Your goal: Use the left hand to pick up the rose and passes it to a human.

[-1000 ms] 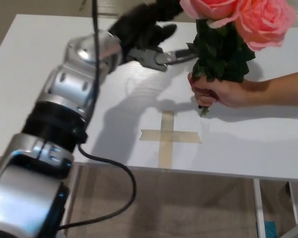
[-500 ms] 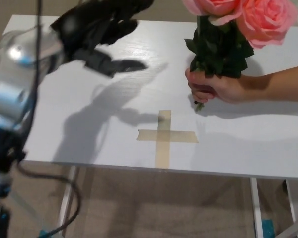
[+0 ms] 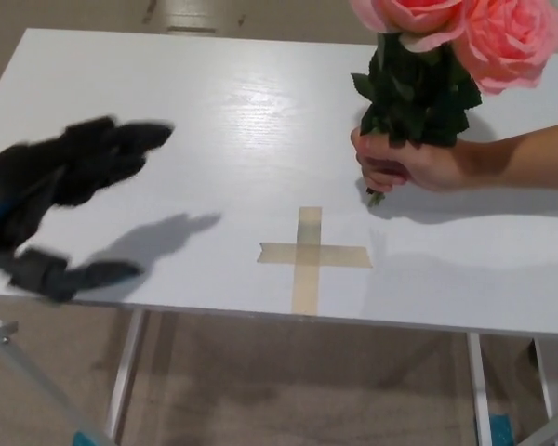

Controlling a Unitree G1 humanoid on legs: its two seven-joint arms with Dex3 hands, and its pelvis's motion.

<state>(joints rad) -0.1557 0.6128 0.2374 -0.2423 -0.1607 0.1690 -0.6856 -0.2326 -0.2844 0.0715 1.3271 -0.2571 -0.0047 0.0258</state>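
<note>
The left hand has pulled well away from the rose bouquet: a second ago it reached up close to the stems with its fingers just beside the leaves, half a second ago it was already drawing back over the table's far left, and now it hangs blurred at the left edge of the white table, empty, fingers spread apart with the thumb low. The bouquet of pink roses stands upright at the upper right, its stems gripped by a person's hand above the tabletop. The person alone holds it, so the handover looks complete and the arm appears to be retreating

A cross of tan masking tape lies on the table near the front edge, between the robot's hand and the person's, touching neither. Nothing else sits on the surface, and nothing blocks the arm's way back. The right hand does not show
</note>
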